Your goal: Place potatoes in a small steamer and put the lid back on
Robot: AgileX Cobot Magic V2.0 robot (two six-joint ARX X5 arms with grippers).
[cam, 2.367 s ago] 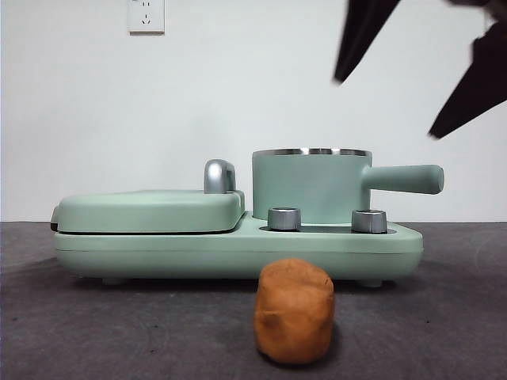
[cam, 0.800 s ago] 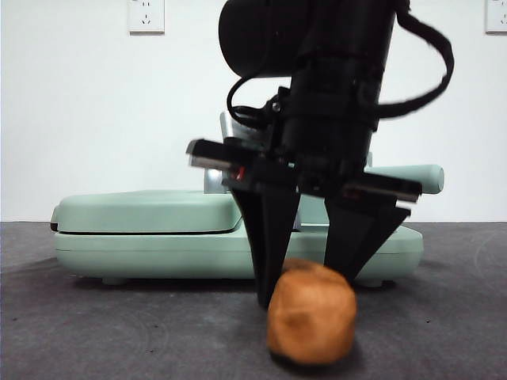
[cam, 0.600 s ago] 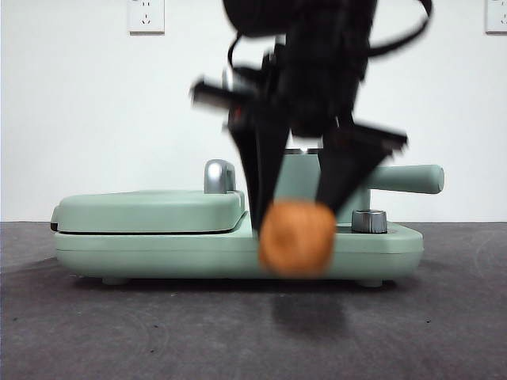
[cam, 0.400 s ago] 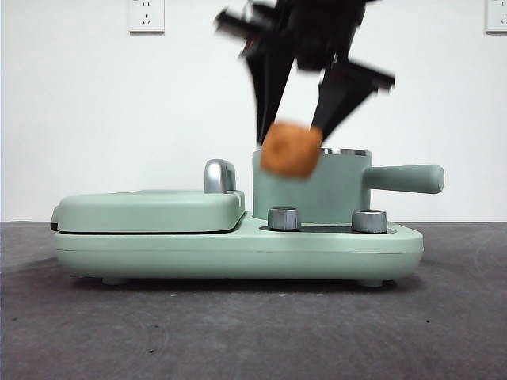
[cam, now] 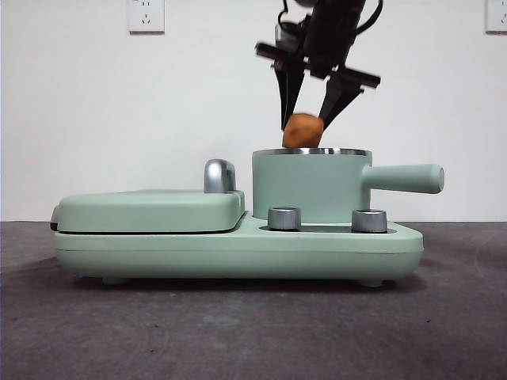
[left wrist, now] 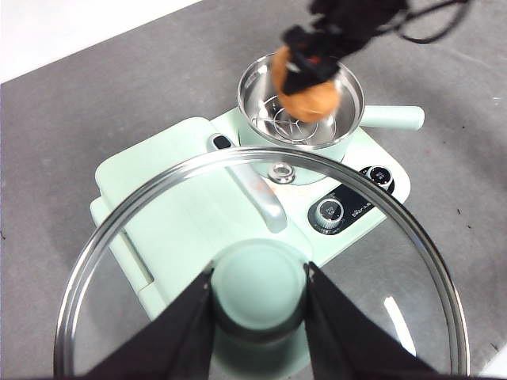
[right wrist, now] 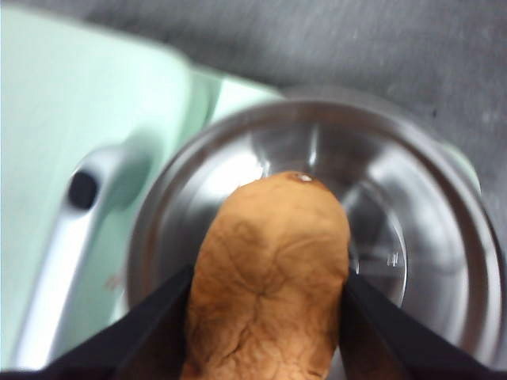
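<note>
Orange-brown, wrinkled matte potato clamped in the right hand just above the open mint-green small steamer, steel rack inside visible from the left wrist and partly from the right, left hand gripping the glass lid by its green knob, high over the grey surface

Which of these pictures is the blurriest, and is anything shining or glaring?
Right wrist view: soft focus, potato sharper than the steamer behind it. Left wrist view: sharp, a light streak glares on the lid. Front view: sharp, the steamer's steel rim glints.
</note>
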